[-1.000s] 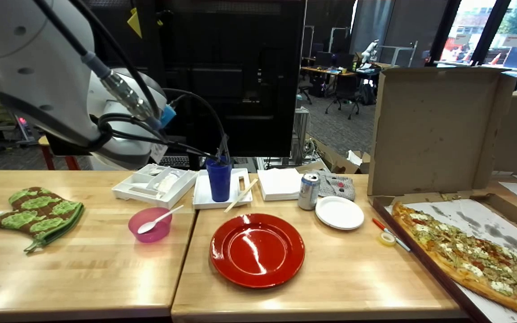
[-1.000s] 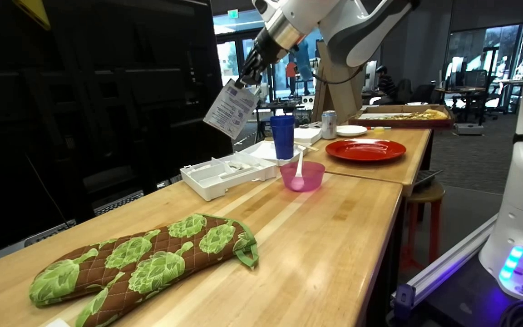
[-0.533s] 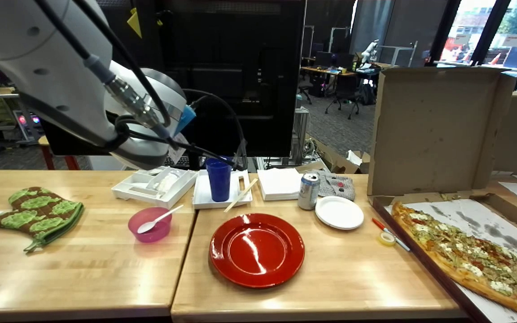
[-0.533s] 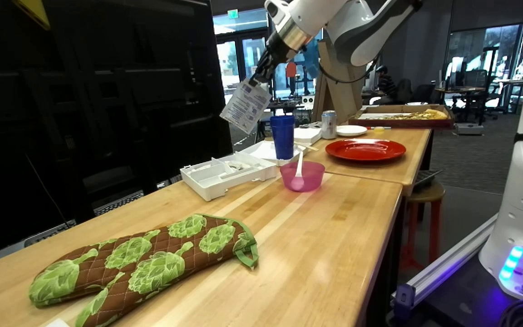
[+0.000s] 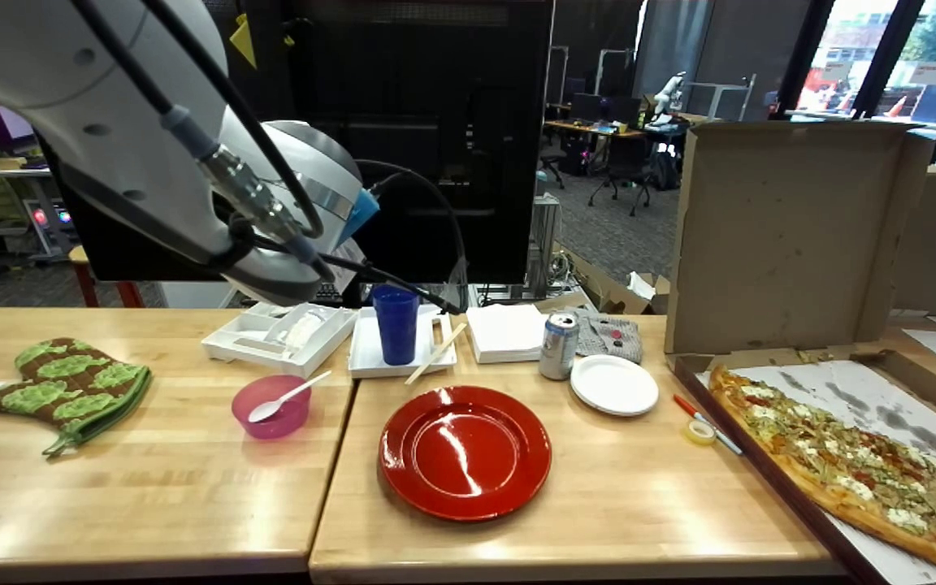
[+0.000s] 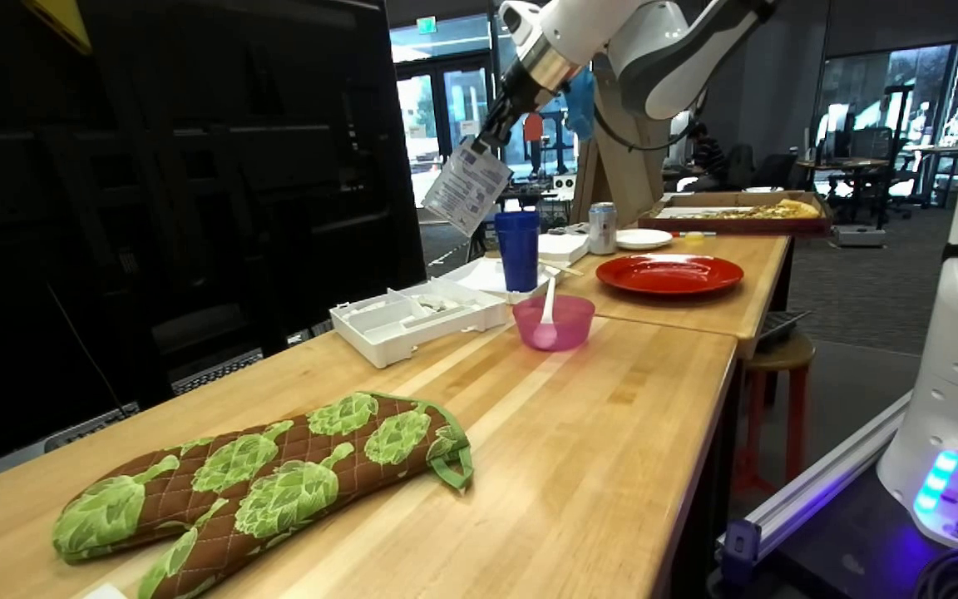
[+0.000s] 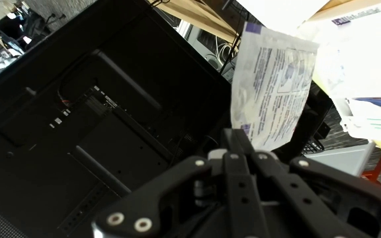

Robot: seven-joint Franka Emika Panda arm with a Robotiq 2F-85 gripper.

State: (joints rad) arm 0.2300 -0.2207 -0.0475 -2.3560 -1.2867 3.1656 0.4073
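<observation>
Claw (image 7: 237,135) pinched a printed packet (image 7: 274,86) near one corner, aloft by the edge of the worktop (image 6: 579,441) facing the black monitor (image 6: 221,191). Both had just shifted along that edge toward the pizza box (image 5: 797,244), grip intact, so carrying seemed under way.
</observation>
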